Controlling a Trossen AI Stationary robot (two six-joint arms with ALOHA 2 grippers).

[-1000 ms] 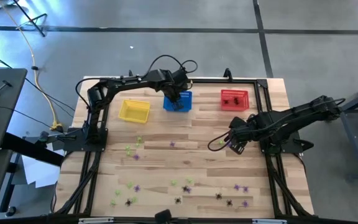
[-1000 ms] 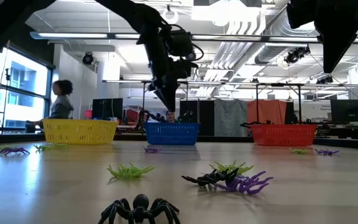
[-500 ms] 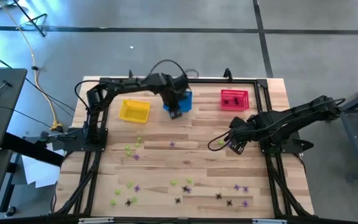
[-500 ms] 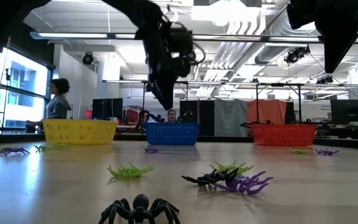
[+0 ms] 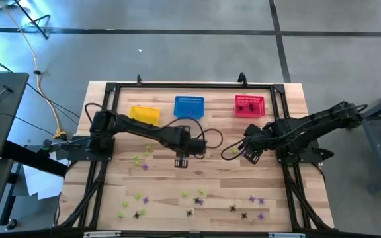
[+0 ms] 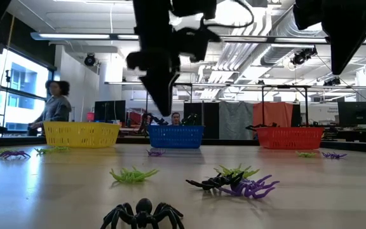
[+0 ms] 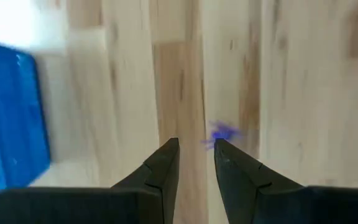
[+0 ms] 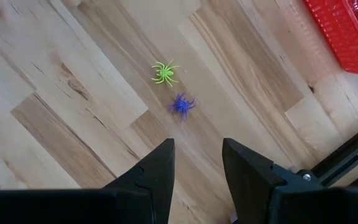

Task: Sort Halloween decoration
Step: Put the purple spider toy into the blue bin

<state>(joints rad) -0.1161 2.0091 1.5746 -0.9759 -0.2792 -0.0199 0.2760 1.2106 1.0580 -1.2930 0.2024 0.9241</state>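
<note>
While the left end effector (image 5: 182, 162) hangs over the middle of the wooden worktop (image 5: 204, 178), its fingers stand parted with nothing between them; a purple spider (image 7: 221, 134) lies just ahead of the fingertips. Over by the worktop's right side, the right end effector (image 5: 251, 157) is likewise open and empty above a green spider (image 8: 164, 72) and another purple one (image 8: 181, 104). More spiders (image 5: 197, 197) are scattered along the near edge. At the far edge sit yellow (image 5: 144, 114), blue (image 5: 189, 106) and red (image 5: 249, 104) baskets; the red one holds dark trinkets. No writing or labels can be read.
</note>
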